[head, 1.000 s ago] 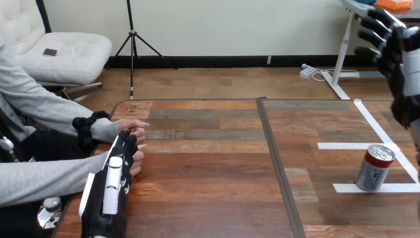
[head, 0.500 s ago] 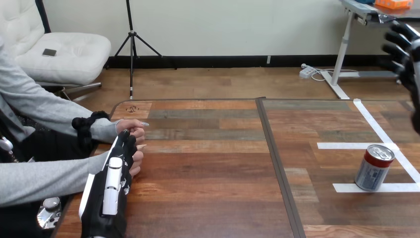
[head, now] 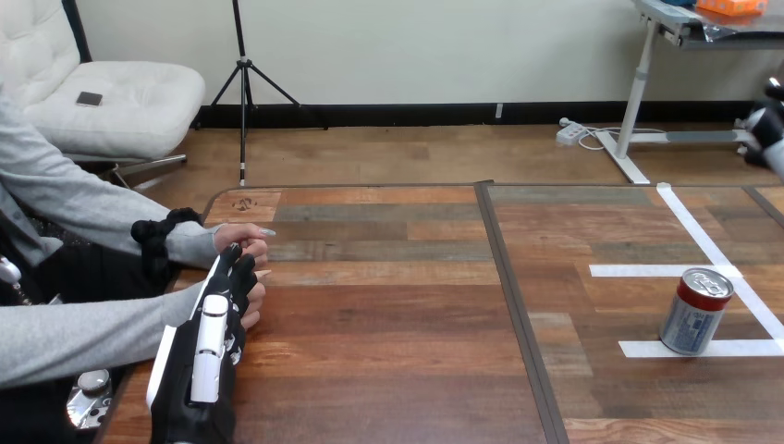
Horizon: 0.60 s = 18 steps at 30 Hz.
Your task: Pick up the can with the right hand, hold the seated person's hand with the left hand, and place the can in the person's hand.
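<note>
At lower left, the left hand (head: 205,356) is held above the table (head: 388,370), fingers (head: 238,270) straight and together, touching the person's hand (head: 253,296). At lower right, the can (head: 695,313) is standing upright on white tape (head: 647,349). At the upper right edge, the right hand (head: 769,129) is hovering (grip impossible to tell).

Wooden surface (head: 388,314) of brown and grey planks, rounded at its far left corner. A dark strip (head: 513,305) runs from the far edge to the near edge and divides it into two parts. On the right part lies white tape: a long line (head: 707,236) slanting toward the near right, met by two shorter cross strips (head: 647,271). A small dark mark (head: 245,204) sits at the far left corner.
</note>
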{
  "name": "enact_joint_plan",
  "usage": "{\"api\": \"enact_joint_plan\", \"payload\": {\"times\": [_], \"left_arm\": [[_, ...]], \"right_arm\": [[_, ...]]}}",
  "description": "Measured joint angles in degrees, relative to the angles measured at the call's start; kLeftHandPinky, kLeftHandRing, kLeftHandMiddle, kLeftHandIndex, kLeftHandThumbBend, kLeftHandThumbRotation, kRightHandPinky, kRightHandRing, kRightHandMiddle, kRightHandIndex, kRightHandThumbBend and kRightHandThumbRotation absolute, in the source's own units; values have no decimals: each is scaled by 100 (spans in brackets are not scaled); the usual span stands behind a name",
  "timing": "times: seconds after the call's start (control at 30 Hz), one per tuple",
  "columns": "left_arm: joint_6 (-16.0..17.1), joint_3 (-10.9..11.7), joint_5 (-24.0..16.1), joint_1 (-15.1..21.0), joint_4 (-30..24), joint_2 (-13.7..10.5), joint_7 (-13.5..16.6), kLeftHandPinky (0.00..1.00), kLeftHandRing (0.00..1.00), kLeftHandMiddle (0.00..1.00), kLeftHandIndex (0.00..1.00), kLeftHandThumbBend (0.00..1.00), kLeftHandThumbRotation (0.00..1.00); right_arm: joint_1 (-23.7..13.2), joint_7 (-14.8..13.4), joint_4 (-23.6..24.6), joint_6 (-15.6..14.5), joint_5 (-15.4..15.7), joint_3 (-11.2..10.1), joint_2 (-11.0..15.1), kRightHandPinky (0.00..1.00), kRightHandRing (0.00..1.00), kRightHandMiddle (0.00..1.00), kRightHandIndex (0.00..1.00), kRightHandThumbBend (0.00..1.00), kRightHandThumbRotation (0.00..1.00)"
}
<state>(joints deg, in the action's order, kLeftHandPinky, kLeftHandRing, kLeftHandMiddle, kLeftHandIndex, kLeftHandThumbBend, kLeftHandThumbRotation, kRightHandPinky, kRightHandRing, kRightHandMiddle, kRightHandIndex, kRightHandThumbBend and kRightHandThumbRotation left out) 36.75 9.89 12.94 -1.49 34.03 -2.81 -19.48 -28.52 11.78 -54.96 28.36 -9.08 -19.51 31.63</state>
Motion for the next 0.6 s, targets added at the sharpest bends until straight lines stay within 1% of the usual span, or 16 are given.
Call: {"api": "enact_joint_plan", "payload": {"times": [0.23,0.4,0.6], "left_arm": [[0,-2,-3,0,0,-23,-8,100,95,94,95,45,100],[0,2,-1,0,0,-29,-5,100,96,94,95,44,100],[-2,3,10,-1,0,-42,-23,100,96,94,95,43,100]], "right_arm": [[0,-187,-274,55,96,0,23,79,88,88,88,100,35],[0,-198,-440,56,92,-1,23,81,88,88,88,100,29],[0,-196,-618,59,110,7,23,82,89,89,89,100,25]]}}
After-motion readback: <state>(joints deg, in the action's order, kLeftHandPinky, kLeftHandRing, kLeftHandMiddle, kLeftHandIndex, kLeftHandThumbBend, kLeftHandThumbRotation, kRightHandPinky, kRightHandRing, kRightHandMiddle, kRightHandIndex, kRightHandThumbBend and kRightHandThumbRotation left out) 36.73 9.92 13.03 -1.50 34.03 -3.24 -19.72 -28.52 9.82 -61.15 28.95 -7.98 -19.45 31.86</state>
